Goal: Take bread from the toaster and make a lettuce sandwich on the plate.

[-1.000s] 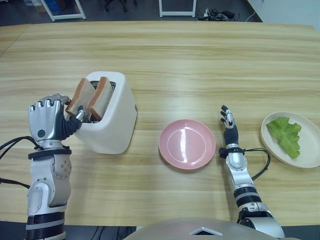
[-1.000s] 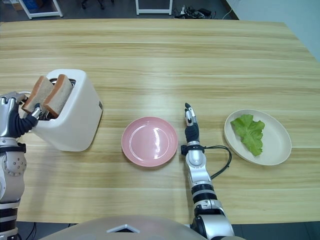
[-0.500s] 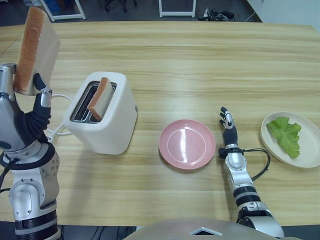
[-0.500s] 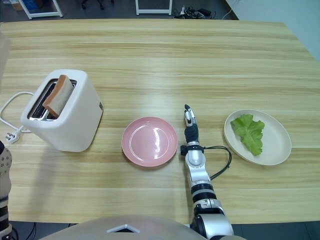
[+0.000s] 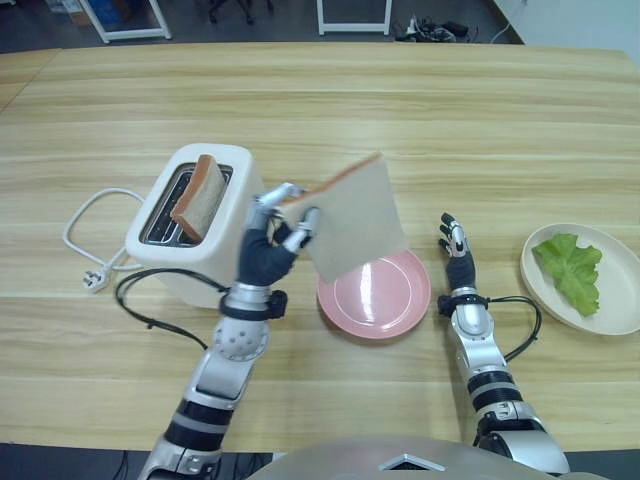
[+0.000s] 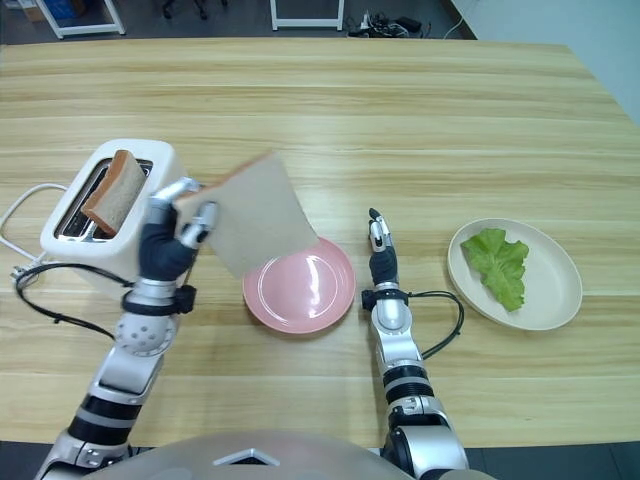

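Wooden table (image 5: 400, 110), light grain; chair legs and cables on the floor behind.

Left eye view: A white toaster (image 5: 160, 262) is recorded at table left, with one slice (image 5: 197, 197) standing in its slot. The left hand (image 5: 268, 245) is raised just beside the toaster, fingers closed on one edge of a second bread slice (image 5: 350, 215). This slice is held tilted, its lower corner above the near-left rim of the pink plate (image 5: 385, 300), apparently not yet touching it. The right hand (image 5: 458, 255) is held above the table right of the plate, fingers straight, nothing held. The lettuce (image 5: 572, 270) is seen on a beige dish (image 5: 620, 320), far right.

Right eye view: The same edge grip is confirmed on the held slice (image 6: 255, 225); most of it hangs unsupported past the fingers.

Handling, judged: the toast is taken to be light, stiff and dry, crumbly under pressure; a gentle pinch at the crust edge is preferred. The lettuce is judged limp and light, best taken at its thicker rib.
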Action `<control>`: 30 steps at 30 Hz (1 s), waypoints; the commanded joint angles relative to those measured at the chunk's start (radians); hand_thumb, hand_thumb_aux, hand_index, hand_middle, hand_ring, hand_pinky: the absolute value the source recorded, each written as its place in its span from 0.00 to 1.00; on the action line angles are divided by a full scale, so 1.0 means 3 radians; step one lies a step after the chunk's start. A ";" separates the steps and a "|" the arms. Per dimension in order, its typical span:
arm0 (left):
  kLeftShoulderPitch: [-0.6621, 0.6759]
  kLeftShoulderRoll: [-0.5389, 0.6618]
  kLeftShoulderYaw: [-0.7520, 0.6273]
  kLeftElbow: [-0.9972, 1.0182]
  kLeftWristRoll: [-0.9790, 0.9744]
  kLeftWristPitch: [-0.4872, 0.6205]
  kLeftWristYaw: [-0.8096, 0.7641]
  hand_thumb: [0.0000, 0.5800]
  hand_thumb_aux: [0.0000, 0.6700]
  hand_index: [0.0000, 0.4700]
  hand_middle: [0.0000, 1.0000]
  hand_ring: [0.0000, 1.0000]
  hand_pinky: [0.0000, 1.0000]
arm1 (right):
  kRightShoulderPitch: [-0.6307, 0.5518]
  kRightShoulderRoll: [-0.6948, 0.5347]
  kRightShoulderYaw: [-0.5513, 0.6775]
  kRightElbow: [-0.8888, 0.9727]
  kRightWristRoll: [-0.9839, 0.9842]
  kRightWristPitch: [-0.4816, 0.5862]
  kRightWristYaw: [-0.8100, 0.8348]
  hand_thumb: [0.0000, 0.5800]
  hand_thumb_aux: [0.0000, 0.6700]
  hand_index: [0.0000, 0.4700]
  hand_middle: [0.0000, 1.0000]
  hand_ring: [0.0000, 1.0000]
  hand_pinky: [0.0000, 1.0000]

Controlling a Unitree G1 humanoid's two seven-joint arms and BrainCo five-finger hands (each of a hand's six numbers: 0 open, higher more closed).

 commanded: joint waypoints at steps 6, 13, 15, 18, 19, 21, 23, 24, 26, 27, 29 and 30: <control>-0.0223 -0.0163 -0.0399 0.0979 0.0701 0.0214 -0.0277 1.00 1.00 1.00 1.00 1.00 1.00 | 0.0118 -0.0003 0.0041 -0.0018 -0.0050 0.0143 -0.0037 0.00 0.00 0.00 0.00 0.00 0.00; -0.0042 0.0075 -0.0440 0.0809 0.0616 0.0111 -0.0867 0.96 0.80 0.80 1.00 1.00 1.00 | 0.0152 0.0003 0.0049 -0.0072 -0.0046 0.0177 -0.0037 0.00 0.00 0.00 0.00 0.00 0.00; -0.0030 0.0140 -0.0408 0.0740 0.0761 0.0156 -0.0854 0.00 0.00 0.00 1.00 1.00 1.00 | 0.0158 0.0004 0.0052 -0.0083 -0.0044 0.0183 -0.0033 0.00 0.00 0.00 0.00 0.00 0.00; -0.0014 0.0185 -0.0312 0.0562 0.0966 0.0258 -0.0785 0.00 0.00 0.00 0.00 0.00 0.00 | 0.0164 0.0001 0.0054 -0.0104 -0.0042 0.0191 -0.0024 0.00 0.00 0.00 0.00 0.00 0.00; -0.0017 0.0189 -0.0281 0.0492 0.1096 0.0269 -0.0678 0.00 0.00 0.00 0.00 0.00 0.00 | 0.0167 -0.0001 0.0053 -0.0114 -0.0042 0.0195 -0.0023 0.00 0.00 0.00 0.00 0.00 0.00; -0.0047 0.0198 -0.0211 0.0337 0.1485 0.0303 -0.0327 0.00 0.00 0.00 0.00 0.00 0.00 | 0.0173 -0.0005 0.0052 -0.0131 -0.0043 0.0201 -0.0022 0.00 0.00 0.00 0.00 0.00 0.00; -0.0068 0.0206 -0.0139 0.0166 0.1903 0.0284 0.0130 0.00 0.00 0.00 0.00 0.00 0.00 | 0.0178 -0.0007 0.0051 -0.0144 -0.0043 0.0208 -0.0020 0.00 0.00 0.00 0.00 0.00 0.00; -0.0065 0.0207 -0.0110 0.0075 0.2063 0.0252 0.0334 0.00 0.00 0.00 0.00 0.00 0.00 | 0.0179 -0.0008 0.0051 -0.0150 -0.0042 0.0211 -0.0017 0.00 0.00 0.00 0.00 0.00 0.00; -0.0035 0.0197 -0.0058 -0.0112 0.2317 0.0187 0.0706 0.00 0.00 0.00 0.00 0.00 0.00 | 0.0185 -0.0012 0.0055 -0.0172 -0.0051 0.0214 -0.0020 0.00 0.00 0.00 0.00 0.00 0.00; -0.0005 0.0194 -0.0032 -0.0204 0.2389 0.0137 0.0865 0.00 0.00 0.00 0.00 0.00 0.00 | 0.0194 -0.0025 0.0067 -0.0200 -0.0087 0.0205 -0.0039 0.00 0.00 0.00 0.00 0.00 0.00; 0.0070 0.0187 0.0005 -0.0308 0.2369 -0.0005 0.1064 0.00 0.00 0.00 0.00 0.00 0.00 | 0.0228 -0.0065 0.0074 -0.0327 -0.0155 0.0201 -0.0074 0.00 0.00 0.00 0.00 0.00 0.00; 0.0108 0.0187 0.0013 -0.0305 0.2311 -0.0099 0.1135 0.00 0.00 0.00 0.00 0.00 0.00 | 0.0253 -0.0101 0.0075 -0.0426 -0.0204 0.0194 -0.0101 0.00 0.00 0.00 0.00 0.00 0.00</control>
